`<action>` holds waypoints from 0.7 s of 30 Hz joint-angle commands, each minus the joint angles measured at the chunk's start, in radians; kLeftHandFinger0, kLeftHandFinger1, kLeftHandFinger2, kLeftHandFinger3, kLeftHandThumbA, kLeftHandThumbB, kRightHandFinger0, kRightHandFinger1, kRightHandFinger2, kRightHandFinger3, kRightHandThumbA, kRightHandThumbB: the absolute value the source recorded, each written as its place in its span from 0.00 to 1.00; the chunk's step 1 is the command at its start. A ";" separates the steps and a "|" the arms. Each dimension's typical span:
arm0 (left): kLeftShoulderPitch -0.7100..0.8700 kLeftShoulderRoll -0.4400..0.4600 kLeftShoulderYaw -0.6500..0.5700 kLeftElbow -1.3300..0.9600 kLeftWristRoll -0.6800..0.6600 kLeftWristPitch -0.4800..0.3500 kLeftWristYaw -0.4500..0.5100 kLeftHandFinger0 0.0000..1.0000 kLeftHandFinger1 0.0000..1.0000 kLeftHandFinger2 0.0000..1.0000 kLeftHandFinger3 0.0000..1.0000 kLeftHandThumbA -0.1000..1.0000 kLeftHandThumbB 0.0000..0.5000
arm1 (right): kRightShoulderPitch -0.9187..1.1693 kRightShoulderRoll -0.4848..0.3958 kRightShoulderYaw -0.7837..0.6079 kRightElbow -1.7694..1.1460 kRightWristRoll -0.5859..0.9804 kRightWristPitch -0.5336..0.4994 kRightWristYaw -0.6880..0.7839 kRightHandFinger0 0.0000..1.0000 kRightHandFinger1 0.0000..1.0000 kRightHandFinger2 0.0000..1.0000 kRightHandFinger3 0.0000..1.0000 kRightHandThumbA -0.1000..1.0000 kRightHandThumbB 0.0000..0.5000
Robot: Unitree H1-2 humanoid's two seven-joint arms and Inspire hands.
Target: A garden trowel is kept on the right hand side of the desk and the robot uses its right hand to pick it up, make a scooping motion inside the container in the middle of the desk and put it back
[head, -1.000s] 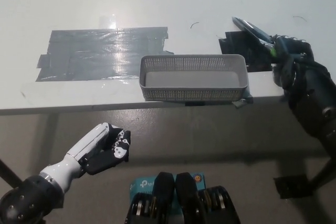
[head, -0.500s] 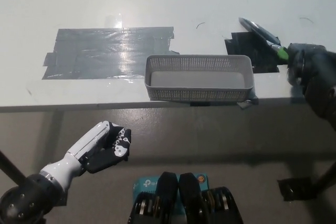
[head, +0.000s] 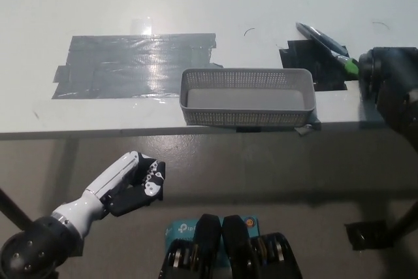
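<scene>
The garden trowel (head: 324, 42) lies on a black tape patch (head: 307, 57) at the right of the desk, metal blade pointing to the back left and green neck (head: 352, 66) toward my black right hand (head: 386, 73). That hand sits at the handle end, by the desk's right front edge, and hides the handle; its grip cannot be made out. The grey mesh container (head: 247, 96) stands empty at the middle front of the desk, left of the trowel. Below the desk edge at the lower left rests my white left hand (head: 134, 179), fingers curled on nothing.
A large patch of grey tape (head: 130, 63) covers the desk to the left of the container. The desk's front edge (head: 98, 132) runs across the middle of the picture, with floor below it. A dark stand foot (head: 366, 234) is on the floor at the lower right.
The camera shifted a little, moving the whole picture right. Beyond that, my right hand drew back to the right along the handle, baring more of the green neck. The trowel stayed put.
</scene>
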 commanded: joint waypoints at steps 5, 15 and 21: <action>-0.046 0.028 -0.005 -0.010 -0.004 -0.010 -0.033 0.04 0.19 0.27 0.19 0.00 1.00 | 0.088 -0.019 -0.091 -0.125 0.053 -0.037 -0.071 0.00 0.07 0.38 1.00 0.00 0.05; -0.041 0.028 -0.009 -0.008 -0.007 -0.008 -0.049 0.05 0.17 0.24 0.19 0.00 1.00 | 0.230 -0.026 -0.171 -0.260 0.014 -0.115 -0.573 0.00 0.19 0.42 0.29 0.00 0.00; -0.049 0.038 -0.021 -0.002 0.007 -0.014 -0.060 0.05 0.16 0.23 0.19 0.00 1.00 | 0.267 -0.010 -0.205 -0.247 0.017 -0.216 -0.785 0.00 0.19 0.50 0.27 0.00 0.00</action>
